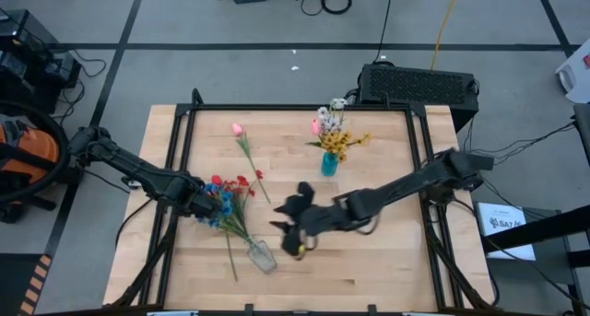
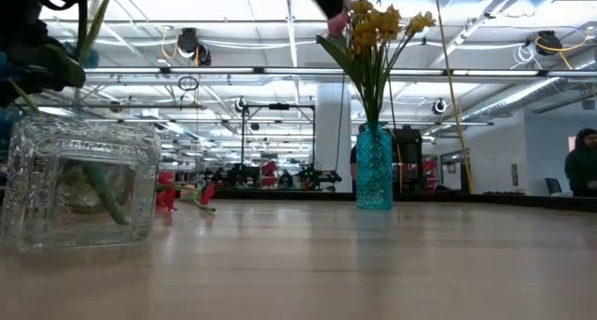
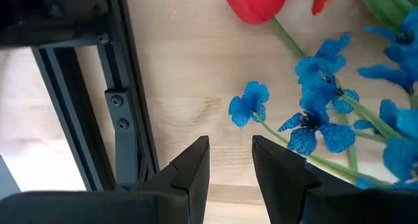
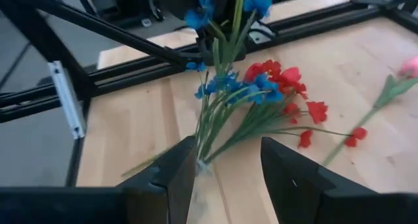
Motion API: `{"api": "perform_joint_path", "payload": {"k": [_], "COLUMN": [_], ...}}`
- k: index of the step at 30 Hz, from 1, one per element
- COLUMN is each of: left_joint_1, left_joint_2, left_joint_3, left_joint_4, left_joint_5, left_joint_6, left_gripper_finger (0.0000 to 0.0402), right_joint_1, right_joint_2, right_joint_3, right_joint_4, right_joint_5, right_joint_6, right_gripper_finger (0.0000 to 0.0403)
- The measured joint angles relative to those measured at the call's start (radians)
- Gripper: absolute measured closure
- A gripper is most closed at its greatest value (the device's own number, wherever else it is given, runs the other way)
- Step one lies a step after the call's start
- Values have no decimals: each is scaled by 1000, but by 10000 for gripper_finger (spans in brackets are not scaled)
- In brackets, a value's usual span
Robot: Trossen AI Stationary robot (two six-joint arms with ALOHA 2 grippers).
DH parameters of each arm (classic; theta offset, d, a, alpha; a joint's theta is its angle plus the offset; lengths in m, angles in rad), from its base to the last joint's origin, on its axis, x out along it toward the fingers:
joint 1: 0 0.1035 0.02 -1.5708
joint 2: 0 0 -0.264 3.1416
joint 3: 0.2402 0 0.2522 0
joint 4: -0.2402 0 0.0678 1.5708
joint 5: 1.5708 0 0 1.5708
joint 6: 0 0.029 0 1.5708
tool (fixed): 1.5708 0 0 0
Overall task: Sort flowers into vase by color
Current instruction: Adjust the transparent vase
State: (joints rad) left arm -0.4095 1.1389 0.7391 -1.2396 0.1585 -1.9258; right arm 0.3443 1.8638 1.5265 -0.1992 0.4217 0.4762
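Two pincers flank the clear vase (image 1: 262,256) lying on the worktop (image 1: 369,251) holding mixed blue sprays (image 1: 224,202) and red blooms (image 1: 241,181): left pincer (image 1: 205,204), fingers apart, nearest the blue heads, stems running toward the right pincer (image 1: 293,231), also apart.

Pale, smooth matt wood on the worktop (image 1: 369,251), clear cut glass for the near vase (image 2: 79,180), glossy ribbed teal glass farther back (image 2: 374,178), matt black tool fingers (image 3: 192,168).

Left arm fairly low, right arm higher — left gripper (image 3: 230,160) and right gripper (image 4: 225,160) fingers apart.
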Motion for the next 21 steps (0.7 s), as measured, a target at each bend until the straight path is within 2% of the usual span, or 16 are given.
{"api": "perform_joint_path", "payload": {"k": [5,10,16,21], "left_joint_1": [0,0,0,0], "left_joint_2": [0,0,0,0], "left_joint_3": [0,0,0,0], "left_joint_4": [0,-3,-8,-7], "left_joint_5": [0,-1,-2,-2], "left_joint_6": [54,82,119,131], "left_gripper_finger": [277,277,277,277], "right_joint_1": [-38,-62,-82,-91], "right_joint_2": [194,340,488,559], "right_joint_3": [218,351,481,527], "right_joint_4": [-92,-101,-87,-62], "right_joint_5": [-3,-10,-135,-159], "right_joint_6": [36,41,62,88], "right_gripper_finger": [238,238,238,238]}}
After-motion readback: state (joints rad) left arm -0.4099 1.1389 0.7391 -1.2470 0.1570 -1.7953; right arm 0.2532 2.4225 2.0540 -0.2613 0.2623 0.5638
